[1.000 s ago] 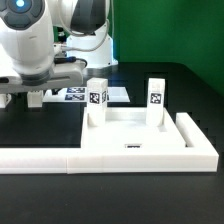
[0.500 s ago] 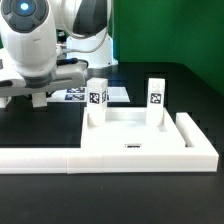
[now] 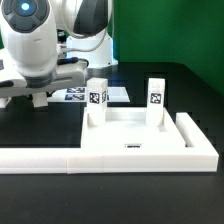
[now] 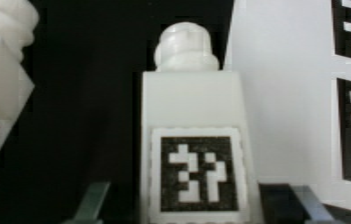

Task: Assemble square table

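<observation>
The white square tabletop (image 3: 131, 131) lies tray-like inside the corner of the barrier. Two white tagged legs stand upright at its far corners, one towards the exterior view's left (image 3: 97, 100) and one towards the right (image 3: 155, 98). My gripper (image 3: 37, 97) hangs low over the black table at the exterior view's left. In the wrist view a third tagged leg (image 4: 193, 110) lies flat between my fingers (image 4: 95, 200). My gripper (image 4: 193, 204) is closed on the leg. Another white tagged part (image 4: 1, 70) lies beside it.
The long white L-shaped barrier (image 3: 60, 158) runs along the front and up the exterior view's right side. The marker board (image 3: 78, 95) lies flat behind the gripper and also shows in the wrist view (image 4: 341, 90). The robot's base stands behind.
The arm has shifted slightly towards the exterior view's right over the lying leg. The tabletop and the standing legs have not moved.
</observation>
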### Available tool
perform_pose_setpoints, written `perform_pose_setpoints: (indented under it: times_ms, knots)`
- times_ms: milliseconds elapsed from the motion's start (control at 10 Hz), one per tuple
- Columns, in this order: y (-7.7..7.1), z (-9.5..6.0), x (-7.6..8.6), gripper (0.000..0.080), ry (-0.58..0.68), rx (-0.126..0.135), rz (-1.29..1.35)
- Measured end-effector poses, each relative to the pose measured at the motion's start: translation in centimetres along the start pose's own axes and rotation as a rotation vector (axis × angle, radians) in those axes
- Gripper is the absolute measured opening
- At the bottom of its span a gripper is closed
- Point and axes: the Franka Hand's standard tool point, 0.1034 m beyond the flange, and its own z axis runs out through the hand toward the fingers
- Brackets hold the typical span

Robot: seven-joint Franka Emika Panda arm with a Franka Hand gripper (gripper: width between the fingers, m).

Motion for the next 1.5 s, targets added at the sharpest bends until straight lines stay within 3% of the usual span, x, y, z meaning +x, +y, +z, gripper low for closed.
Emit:
perform_pose_setpoints:
  times_ms: [300,400,500,800,1000,1300,1500]
  knots:
    - [-2.5,-4.9,-0.3,0.029,-0.049,0.039,-0.029]
    - [-3.1,-6.4,-0.7,0.029,-0.056,0.055,-0.023]
    - [-3.2,-7.8,-0.9,0.029,-0.025,0.055,-0.02]
    - [-2.5,-7.5,0.1,0.029,0.097,0.034,-0.032]
    - [-2.2,-6.7,0.5,0.029,0.221,0.055,-0.039]
    - [-1.6,-10.0,2.4,0.029,0.417,0.054,-0.028]
    - [-1.0,-11.7,2.8,0.029,0.498,0.027,-0.025]
